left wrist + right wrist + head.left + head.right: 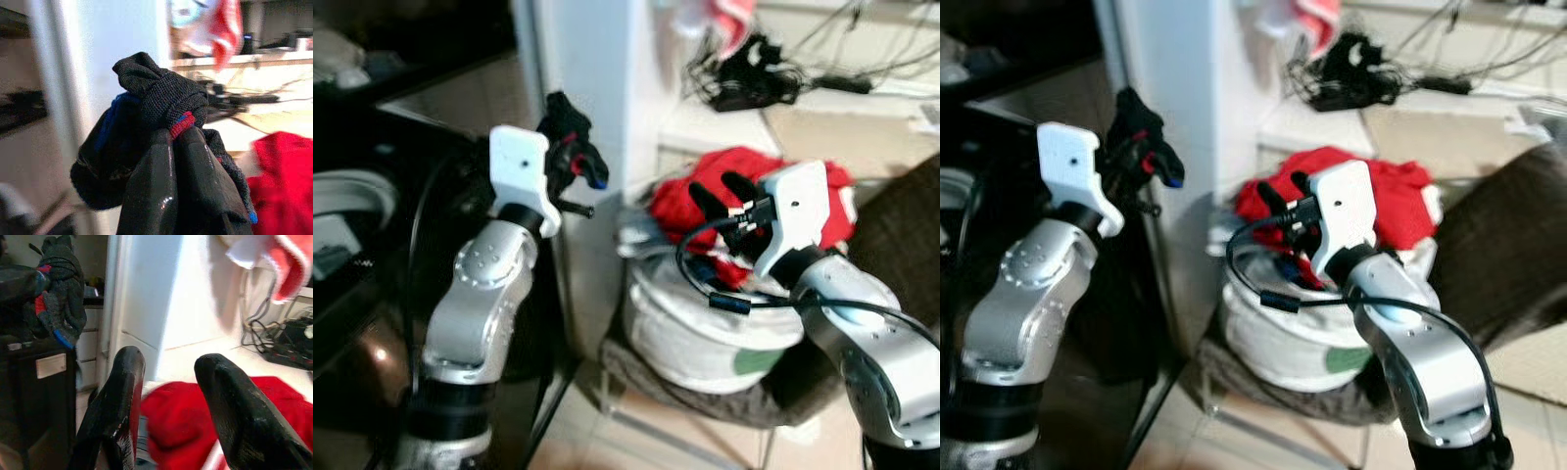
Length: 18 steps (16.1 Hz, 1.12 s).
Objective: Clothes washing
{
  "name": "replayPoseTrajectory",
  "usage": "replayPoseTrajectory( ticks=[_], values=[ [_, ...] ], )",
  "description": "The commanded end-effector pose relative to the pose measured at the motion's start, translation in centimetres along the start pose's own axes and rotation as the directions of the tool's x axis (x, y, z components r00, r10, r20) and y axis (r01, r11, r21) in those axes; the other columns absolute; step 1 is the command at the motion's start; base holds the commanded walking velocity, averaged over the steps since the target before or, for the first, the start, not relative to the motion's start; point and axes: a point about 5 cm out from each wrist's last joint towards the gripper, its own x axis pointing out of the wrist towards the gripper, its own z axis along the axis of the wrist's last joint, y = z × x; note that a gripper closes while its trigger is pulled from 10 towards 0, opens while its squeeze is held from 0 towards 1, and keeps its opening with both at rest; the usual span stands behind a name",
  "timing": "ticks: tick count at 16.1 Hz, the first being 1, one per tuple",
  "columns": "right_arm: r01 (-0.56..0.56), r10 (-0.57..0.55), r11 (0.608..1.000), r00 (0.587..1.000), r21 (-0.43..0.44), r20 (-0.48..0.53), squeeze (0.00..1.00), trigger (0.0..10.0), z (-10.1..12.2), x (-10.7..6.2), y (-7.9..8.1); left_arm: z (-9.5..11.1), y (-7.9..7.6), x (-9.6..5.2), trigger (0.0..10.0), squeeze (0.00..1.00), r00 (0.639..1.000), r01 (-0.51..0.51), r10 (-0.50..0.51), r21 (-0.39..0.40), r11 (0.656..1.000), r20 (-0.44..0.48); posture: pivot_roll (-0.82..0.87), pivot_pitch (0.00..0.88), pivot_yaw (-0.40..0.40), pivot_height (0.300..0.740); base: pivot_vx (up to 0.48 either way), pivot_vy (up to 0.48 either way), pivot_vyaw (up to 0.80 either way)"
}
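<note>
My left hand [176,147]: clamped on a dark sock [146,112], raised. My right hand [168,382]: spread wide over red clothes [705,201] in the basket [695,333].

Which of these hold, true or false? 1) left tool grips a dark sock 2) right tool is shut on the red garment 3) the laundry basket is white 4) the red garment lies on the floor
1) True: the left tool is shut on a dark sock.
2) False: the right tool is open, above the red garment.
3) True: the laundry basket is white.
4) False: the red garment sits on top of the basket.
</note>
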Motion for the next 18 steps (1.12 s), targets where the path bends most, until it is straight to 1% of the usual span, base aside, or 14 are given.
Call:
replayPoseTrajectory(
  ticks=[1,11,13,17,18],
  values=[
    [0.010,-0.009,1.000,1.000,-0.007,0.011,0.00,10.0,0.3,0.1,-0.2,0.3,0.0,0.1,10.0,0.00,1.000,0.004,-0.004,0.011,1.000,0.005,-0.07,0.000,0.001,0.740,0.251,-0.296,0.00],
    [0.010,-0.009,1.000,1.000,-0.007,0.011,0.00,10.0,0.3,0.1,-0.2,0.3,0.0,0.1,10.0,0.00,1.000,0.004,-0.004,0.011,1.000,0.005,-0.07,0.000,0.001,0.740,0.251,-0.296,0.00],
    [-0.049,0.049,0.998,0.999,-0.039,-0.015,0.00,10.0,-0.3,0.8,0.8,0.2,1.2,-0.4,10.0,0.00,0.999,-0.049,0.049,-0.005,0.999,0.000,-0.06,0.000,-0.014,0.740,0.000,0.000,0.80],
    [-0.030,0.030,0.999,1.000,-0.027,-0.010,0.00,10.0,-0.3,0.9,0.8,0.2,1.2,-0.4,10.0,0.00,0.999,-0.038,0.038,-0.006,0.999,-0.002,-0.06,0.000,-0.005,0.740,0.000,0.000,0.79],
    [-0.012,0.012,1.000,1.000,0.007,-0.012,0.00,10.0,-0.4,0.9,0.7,0.3,1.2,-0.4,10.0,0.00,1.000,-0.030,0.030,-0.006,1.000,0.008,-0.06,0.000,-0.003,0.740,0.000,0.000,0.00]
  ],
)
